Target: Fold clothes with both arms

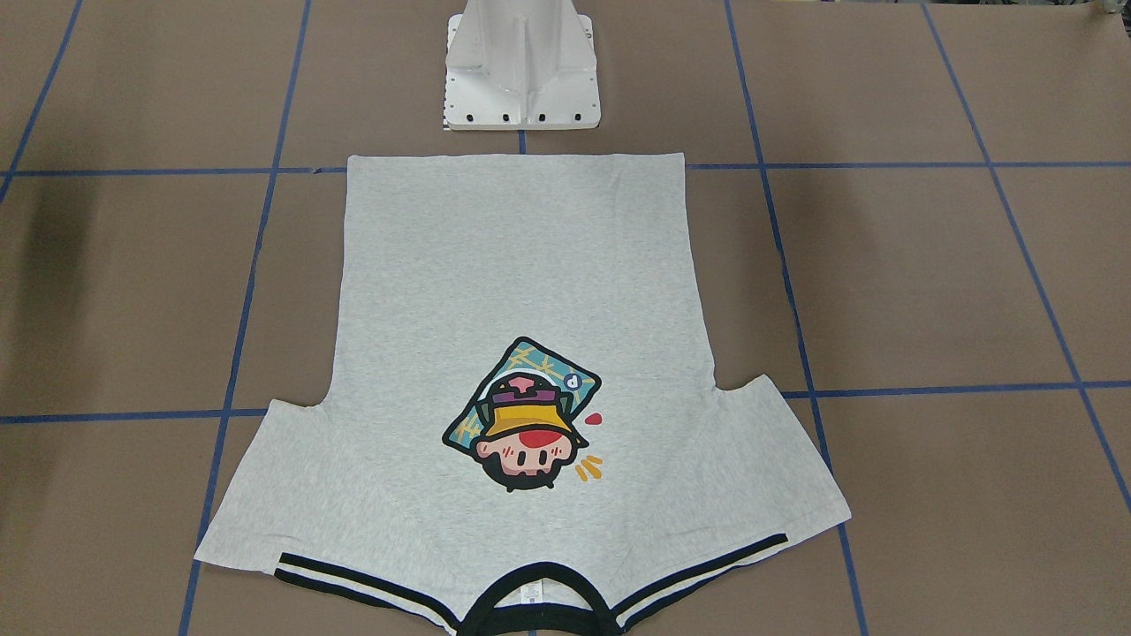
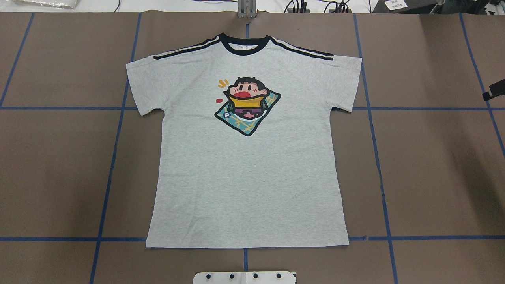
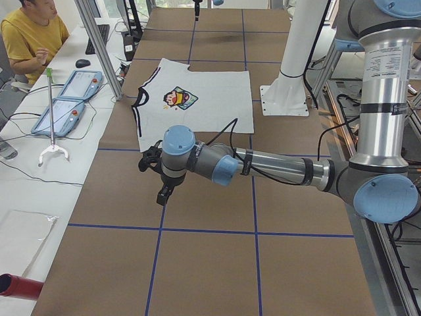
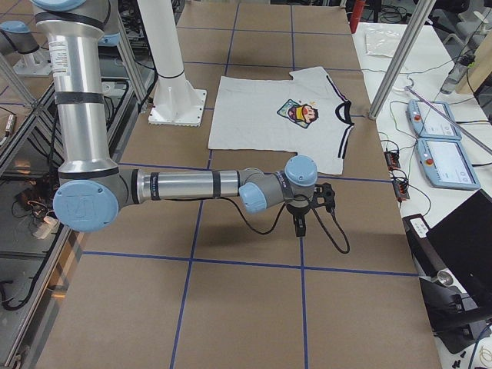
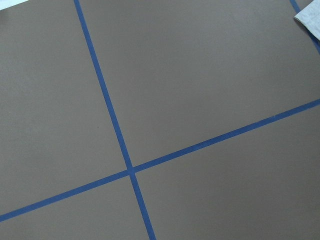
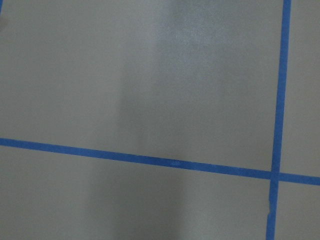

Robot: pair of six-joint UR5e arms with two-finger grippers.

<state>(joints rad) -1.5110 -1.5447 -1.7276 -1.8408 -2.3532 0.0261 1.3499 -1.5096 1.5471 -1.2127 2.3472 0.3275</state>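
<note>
The light heather-grey short-sleeved T-shirt (image 2: 248,169), with a black collar and a cartoon print, lies flat and face up in the middle of the brown paper-covered counter (image 2: 434,177). Its hem is near the white metal base block (image 1: 521,88) and its collar is on the far side. I reckon it is centred so that each arm reaches one sleeve alike. No fold is made yet. The silver-and-grey left arm (image 3: 276,168) stretches over bare counter left of the shirt, and the matching right arm (image 4: 192,184) does so to its right. Both are well apart from the cloth, likely parked clear before coming in. For the left claw (image 3: 162,192) and the right claw (image 4: 298,223), I cannot tell whether the fingers are spread or pressed together. Neither holds cloth.
</note>
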